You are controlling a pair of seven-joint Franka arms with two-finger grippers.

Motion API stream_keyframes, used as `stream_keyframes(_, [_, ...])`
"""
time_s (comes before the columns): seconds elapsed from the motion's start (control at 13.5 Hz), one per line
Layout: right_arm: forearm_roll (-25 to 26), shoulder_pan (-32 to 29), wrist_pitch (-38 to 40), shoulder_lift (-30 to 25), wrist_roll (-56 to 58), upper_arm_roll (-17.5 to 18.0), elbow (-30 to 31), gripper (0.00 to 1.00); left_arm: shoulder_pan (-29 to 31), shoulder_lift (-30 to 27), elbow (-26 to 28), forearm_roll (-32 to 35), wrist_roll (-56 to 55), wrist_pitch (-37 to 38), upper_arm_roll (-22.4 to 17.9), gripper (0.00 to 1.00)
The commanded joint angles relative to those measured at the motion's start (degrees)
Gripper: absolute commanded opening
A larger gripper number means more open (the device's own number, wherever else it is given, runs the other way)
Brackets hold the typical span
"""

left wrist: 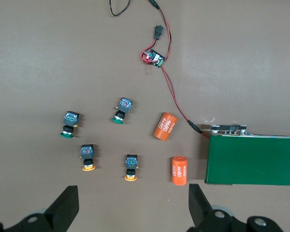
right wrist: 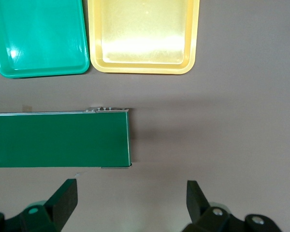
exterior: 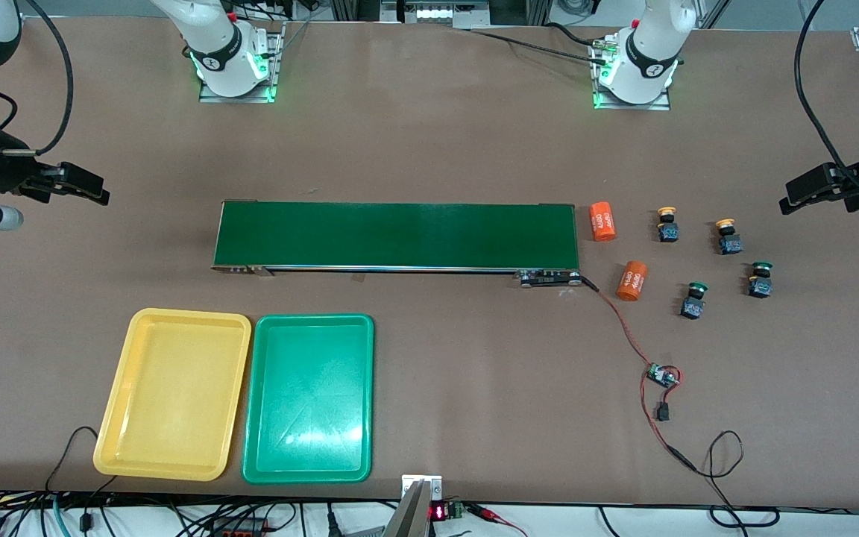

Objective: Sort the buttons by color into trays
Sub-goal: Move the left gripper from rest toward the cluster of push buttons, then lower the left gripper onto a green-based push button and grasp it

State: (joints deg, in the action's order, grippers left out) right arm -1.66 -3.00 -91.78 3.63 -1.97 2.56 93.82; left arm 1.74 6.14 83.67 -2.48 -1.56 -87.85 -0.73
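Note:
Four buttons stand on the table at the left arm's end, past the conveyor's end. Two have yellow caps (exterior: pixel 668 225) (exterior: pixel 728 236) and two have green caps (exterior: pixel 694 300) (exterior: pixel 760 279). The left wrist view shows the same green-capped (left wrist: pixel 70 123) (left wrist: pixel 122 110) and yellow-capped (left wrist: pixel 88 157) (left wrist: pixel 131 167) buttons. My left gripper (left wrist: pixel 133 195) (exterior: pixel 791 203) hangs open and holds nothing, high over bare table beside the yellow-capped pair. The yellow tray (exterior: pixel 176 395) (right wrist: pixel 144 34) and green tray (exterior: pixel 310 399) (right wrist: pixel 38 34) lie side by side, holding nothing. My right gripper (right wrist: pixel 130 191) (exterior: pixel 98 195) hangs open over bare table by the belt's other end.
A long dark green conveyor belt (exterior: pixel 400 235) lies across the middle of the table, farther from the front camera than the trays. Two orange cylinders (exterior: pixel 602 221) (exterior: pixel 632 280) lie between its end and the buttons. A red-black wire with a small board (exterior: pixel 661 375) runs toward the front edge.

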Motion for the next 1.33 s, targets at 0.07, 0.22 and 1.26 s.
stream_keyframes(0.07, [0.3, -0.2, -0.4, -0.8, -0.6, 0.2, 0.8, 1.00, -0.2, -1.3, 1.3, -0.2, 0.3, -0.3, -0.1, 1.00])
stream_keyframes(0.22, [0.3, -0.1, -0.4, -0.8, -0.6, 0.2, 0.8, 1.00, -0.2, -1.3, 1.2, -0.2, 0.3, -0.2, -0.1, 1.00])
stream_keyframes(1.26, [0.2, 1.9, -0.9, -0.9, -0.8, 0.9, 0.7, 1.00, 0.1, 14.0, 1.4, -0.3, 0.9, -2.5, -0.5, 1.00])
